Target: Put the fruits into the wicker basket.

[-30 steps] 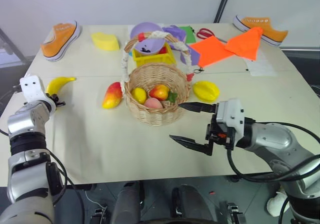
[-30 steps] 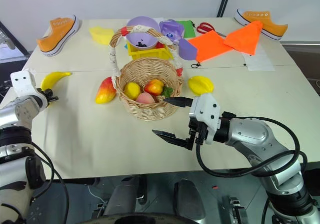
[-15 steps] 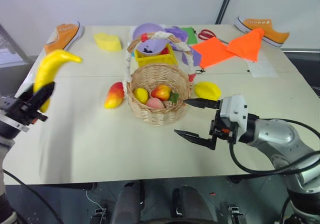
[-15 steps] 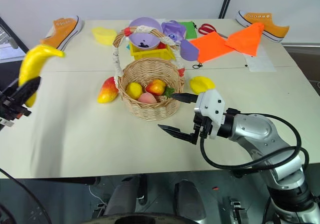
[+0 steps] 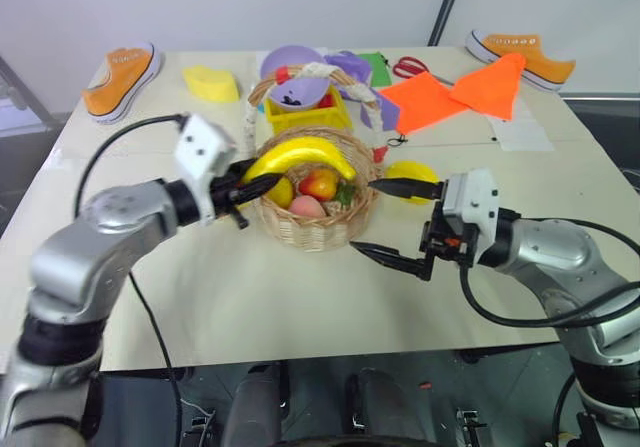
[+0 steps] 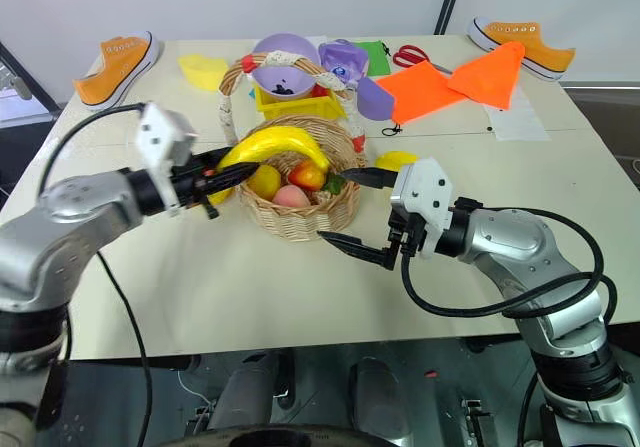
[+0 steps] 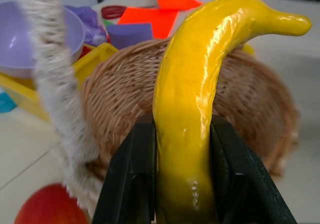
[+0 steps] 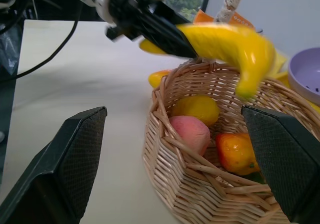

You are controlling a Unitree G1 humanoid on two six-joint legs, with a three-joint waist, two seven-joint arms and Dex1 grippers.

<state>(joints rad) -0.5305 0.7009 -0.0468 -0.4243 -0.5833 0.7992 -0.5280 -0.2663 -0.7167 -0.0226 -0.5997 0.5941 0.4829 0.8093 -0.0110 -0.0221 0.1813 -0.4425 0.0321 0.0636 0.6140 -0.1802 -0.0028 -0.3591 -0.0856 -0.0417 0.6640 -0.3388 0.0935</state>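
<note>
My left gripper [image 5: 250, 182] is shut on one end of the yellow banana [image 5: 300, 154], held level over the near left rim of the wicker basket [image 5: 322, 232]. In the left wrist view both fingers [image 7: 131, 184] clamp the banana [image 7: 192, 98]. A lemon [image 8: 196, 106], a peach [image 8: 187, 129] and a red-and-yellow apple [image 8: 237, 152] lie inside the basket. The mango [image 7: 47, 206] rests on the table just left of the basket, mostly hidden by my left arm. My right gripper [image 5: 390, 223] stands open beside the basket's right side, with the lumpy yellow fruit [image 5: 418, 173] just behind it.
Behind the basket a purple bowl [image 5: 295, 70] sits in a yellow bin [image 5: 305, 119]. A pale yellow spongy block [image 5: 210, 83], two orange sneakers [image 5: 122, 75] [image 5: 522, 52], orange cloths [image 5: 452, 92], scissors [image 5: 410, 66] and a paper sheet [image 5: 520, 132] lie along the back.
My left arm has lifted the banana off the table's left side and swung it right, to above the basket. The right gripper has stayed open beside the basket.
</note>
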